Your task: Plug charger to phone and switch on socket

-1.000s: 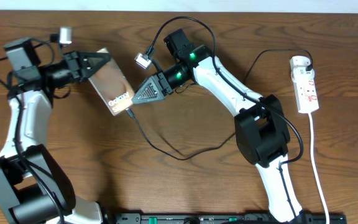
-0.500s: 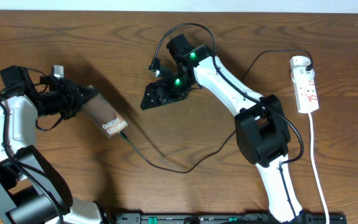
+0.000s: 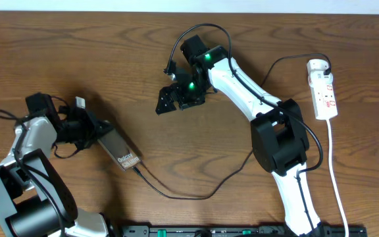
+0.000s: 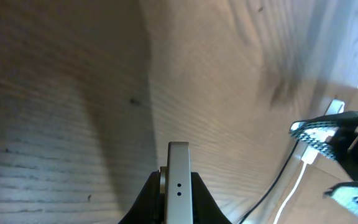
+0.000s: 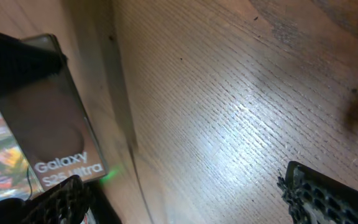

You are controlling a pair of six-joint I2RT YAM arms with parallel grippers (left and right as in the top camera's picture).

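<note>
The left gripper is closed on the phone, whose upper end sits between its fingers. The right gripper stands wide, empty, up-right of the phone. The charger reaches the phone's lower end.

Brown wooden table: slightly glossy, visibly grained. Flat bronze phone, 8 o'clock: smooth satin face, metallic edge. White oblong power strip, 3 o'clock: smooth plastic.
</note>
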